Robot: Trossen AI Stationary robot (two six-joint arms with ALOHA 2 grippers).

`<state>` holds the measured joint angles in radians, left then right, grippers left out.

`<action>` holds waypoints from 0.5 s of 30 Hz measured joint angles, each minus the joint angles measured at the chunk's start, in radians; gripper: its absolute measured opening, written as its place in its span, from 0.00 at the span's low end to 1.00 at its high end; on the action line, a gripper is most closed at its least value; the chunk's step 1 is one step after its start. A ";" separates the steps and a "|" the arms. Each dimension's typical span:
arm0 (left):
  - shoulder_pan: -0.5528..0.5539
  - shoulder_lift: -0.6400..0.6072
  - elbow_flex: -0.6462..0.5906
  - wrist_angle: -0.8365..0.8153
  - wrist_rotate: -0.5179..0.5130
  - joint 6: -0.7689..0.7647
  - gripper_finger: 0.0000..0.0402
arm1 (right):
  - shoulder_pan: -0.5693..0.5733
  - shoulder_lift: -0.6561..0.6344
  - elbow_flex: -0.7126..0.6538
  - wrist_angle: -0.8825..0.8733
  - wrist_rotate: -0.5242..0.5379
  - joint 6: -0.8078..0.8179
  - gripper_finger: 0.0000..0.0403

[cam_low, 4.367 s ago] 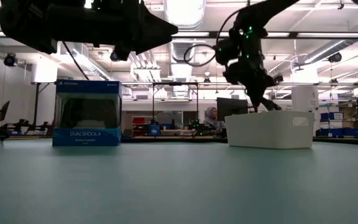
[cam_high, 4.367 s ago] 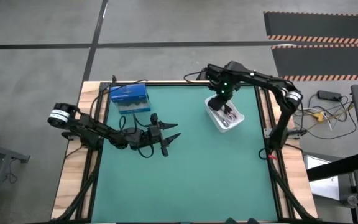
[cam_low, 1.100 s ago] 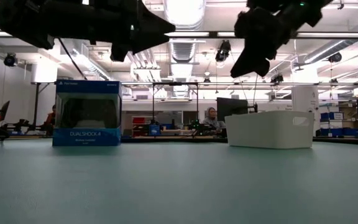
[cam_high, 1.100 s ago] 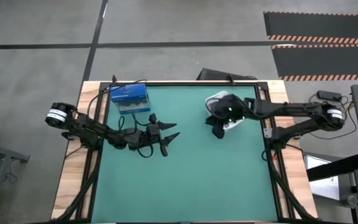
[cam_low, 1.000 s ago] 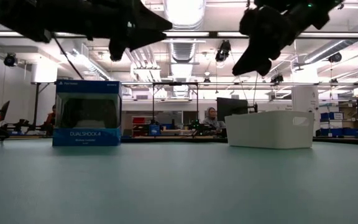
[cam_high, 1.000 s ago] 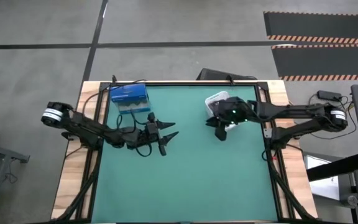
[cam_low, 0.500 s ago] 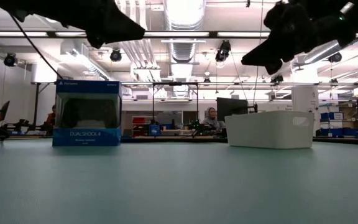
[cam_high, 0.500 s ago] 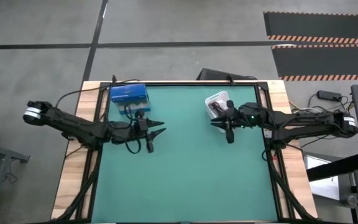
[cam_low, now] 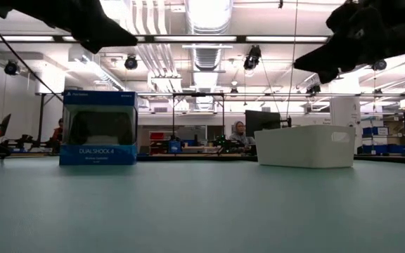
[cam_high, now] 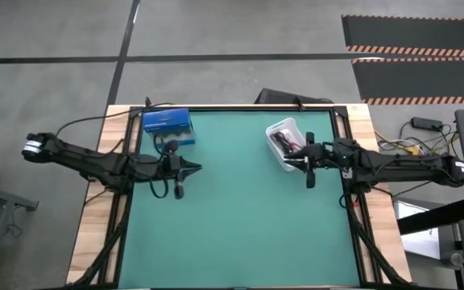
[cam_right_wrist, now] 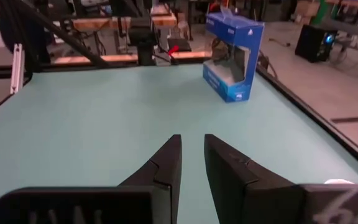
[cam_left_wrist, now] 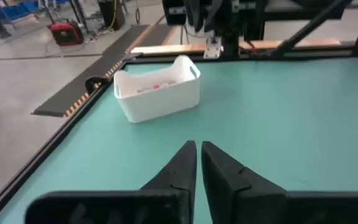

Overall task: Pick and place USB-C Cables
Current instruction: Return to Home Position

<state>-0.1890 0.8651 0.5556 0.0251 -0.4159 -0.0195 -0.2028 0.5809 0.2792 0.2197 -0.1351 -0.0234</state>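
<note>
Right gripper (cam_right_wrist: 191, 138) hangs raised just beside the white container (cam_high: 274, 129), fingers drawn nearly together on nothing. Left gripper (cam_left_wrist: 199, 146), likewise closed and empty, hangs well apart from that container over the green table (cam_high: 240, 234). Blue box (cam_high: 166, 122) stands well apart from the container along the same table edge, and the USB-C cables (cam_high: 284, 143) lie inside the container.
</note>
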 joint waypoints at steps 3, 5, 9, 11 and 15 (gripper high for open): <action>0.000 -0.040 -0.004 -0.043 0.006 0.000 0.00 | 0.000 -0.060 -0.030 -0.004 0.000 -0.004 0.15; 0.000 -0.067 -0.010 -0.056 0.028 0.008 0.00 | 0.000 -0.094 -0.047 -0.005 0.000 -0.006 0.15; 0.001 -0.133 -0.045 -0.050 0.117 0.026 0.00 | 0.000 -0.148 -0.081 -0.006 0.000 -0.028 0.15; 0.000 -0.175 -0.074 -0.039 0.144 0.026 0.00 | 0.000 -0.174 -0.093 -0.008 0.000 -0.045 0.15; 0.000 -0.264 -0.146 0.013 0.154 0.025 0.00 | 0.000 -0.217 -0.107 -0.007 0.000 -0.085 0.15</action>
<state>-0.1886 0.6008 0.4092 0.0381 -0.2615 0.0059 -0.2028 0.3640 0.1719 0.2124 -0.1348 -0.1079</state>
